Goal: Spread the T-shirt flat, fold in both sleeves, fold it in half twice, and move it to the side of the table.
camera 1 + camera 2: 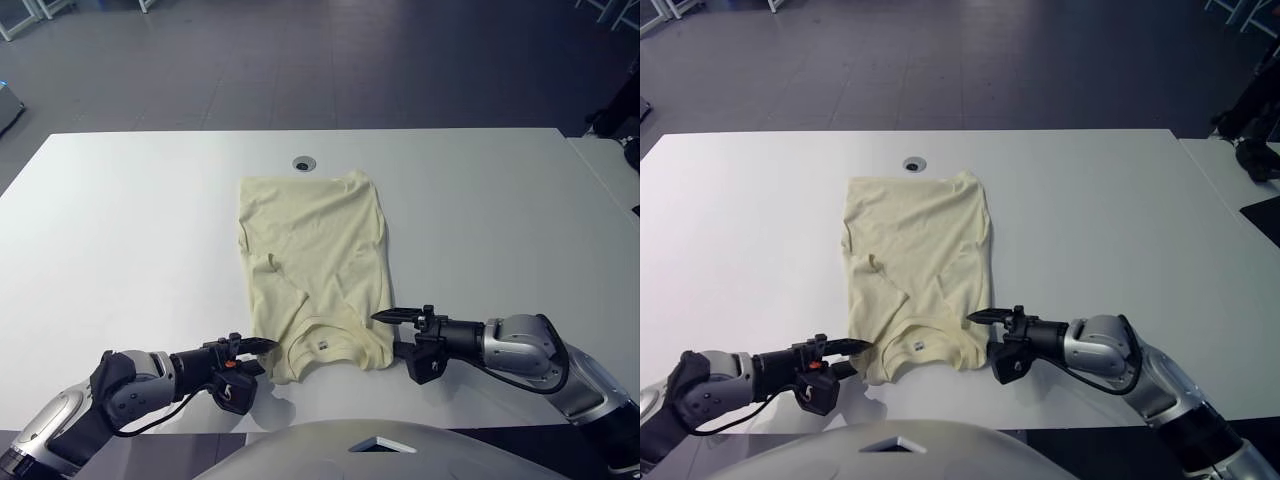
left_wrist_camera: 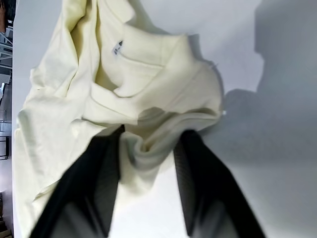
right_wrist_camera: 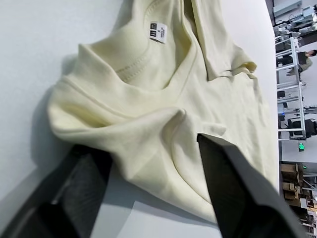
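The pale yellow T-shirt [image 1: 315, 250] lies lengthwise on the white table [image 1: 120, 230], sleeves folded in, collar and label [image 1: 324, 345] at the near end. My left gripper [image 1: 262, 355] sits at the near left shoulder corner, open, with a bunched fold of the shirt [image 2: 148, 148] between its fingers [image 2: 96, 178]. At the near right shoulder corner is my right gripper [image 1: 388, 335], open, its two fingers [image 3: 233, 173] straddling the shirt's edge [image 3: 148, 134].
A round cable hole [image 1: 304, 163] sits in the table just beyond the shirt's far hem. Bare tabletop spreads wide to the left and right of the shirt. A second table edge [image 1: 610, 170] stands at the far right.
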You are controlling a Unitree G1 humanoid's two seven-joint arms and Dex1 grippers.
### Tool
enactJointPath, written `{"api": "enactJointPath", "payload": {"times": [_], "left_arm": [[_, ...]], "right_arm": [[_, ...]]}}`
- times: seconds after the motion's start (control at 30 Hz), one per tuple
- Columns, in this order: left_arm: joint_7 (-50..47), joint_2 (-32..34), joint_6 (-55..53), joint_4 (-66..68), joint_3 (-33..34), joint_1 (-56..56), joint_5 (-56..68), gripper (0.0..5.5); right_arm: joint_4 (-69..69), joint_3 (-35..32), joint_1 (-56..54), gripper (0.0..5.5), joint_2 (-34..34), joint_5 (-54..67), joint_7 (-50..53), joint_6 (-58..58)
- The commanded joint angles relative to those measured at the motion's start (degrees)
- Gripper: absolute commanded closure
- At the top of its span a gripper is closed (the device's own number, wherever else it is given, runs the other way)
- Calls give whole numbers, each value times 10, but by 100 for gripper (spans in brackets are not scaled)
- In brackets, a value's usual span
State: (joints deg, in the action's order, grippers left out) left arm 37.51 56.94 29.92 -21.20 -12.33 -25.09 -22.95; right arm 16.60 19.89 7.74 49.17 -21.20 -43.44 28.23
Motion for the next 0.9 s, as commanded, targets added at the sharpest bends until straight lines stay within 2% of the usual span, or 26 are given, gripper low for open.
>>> {"api": "enactJointPath", "payload": {"times": [0.03, 0.2, 0.33, 0.5, 0.7, 0.9], "left_arm": [[32, 3, -21, 6, -26, -18, -29, 468], [48, 17, -17, 0, -27, -6, -6, 547], [84, 32, -11, -14, -28, 13, 48, 549], [150, 48, -59, -53, -25, 26, 159, 549], [224, 68, -173, -111, -14, 26, 302, 549], [304, 120, -295, -170, 15, -2, 463, 549]], "right_arm": [[-5, -1, -11, 328, 8, 6, -15, 5], [6, -1, -13, 405, 13, 34, -45, -9], [39, -6, -8, 470, 24, 90, -87, -48], [96, -19, 3, 547, 68, 197, -166, -135], [154, -47, -4, 550, 109, 346, -239, -278], [192, -65, 5, 550, 130, 459, -277, -411]]}}
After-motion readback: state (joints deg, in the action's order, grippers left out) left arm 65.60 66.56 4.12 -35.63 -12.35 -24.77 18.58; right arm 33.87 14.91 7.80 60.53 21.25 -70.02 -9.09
